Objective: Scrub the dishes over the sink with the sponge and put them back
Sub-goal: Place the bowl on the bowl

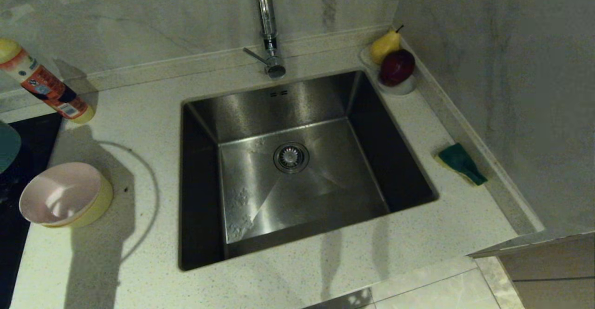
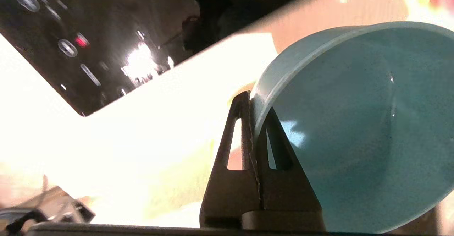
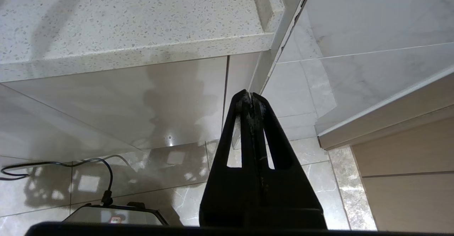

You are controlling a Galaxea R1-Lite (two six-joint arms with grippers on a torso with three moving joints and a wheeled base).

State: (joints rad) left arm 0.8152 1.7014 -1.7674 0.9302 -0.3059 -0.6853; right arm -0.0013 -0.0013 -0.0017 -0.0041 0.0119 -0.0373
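Note:
The steel sink (image 1: 325,188) fills the middle of the counter. The green and yellow sponge (image 1: 460,162) lies on the counter to the sink's right, by the wall ledge. Left of the sink a pale pink bowl (image 1: 56,197) sits nested in a yellow bowl (image 1: 97,204). In the left wrist view my left gripper (image 2: 252,101) is shut on the rim of the teal bowl (image 2: 354,122), held tilted on its side above the counter. Only an edge of the teal bowl (image 1: 7,146) shows at the head view's far left. My right gripper (image 3: 252,95) is shut on nothing, parked out past the counter's front edge.
A faucet (image 1: 267,25) stands behind the sink. A white dish (image 1: 399,88) with a pear and a dark red fruit sits at the back right corner. An orange-labelled bottle (image 1: 46,86) leans at the back left. A black cooktop (image 1: 28,132) borders the counter's left.

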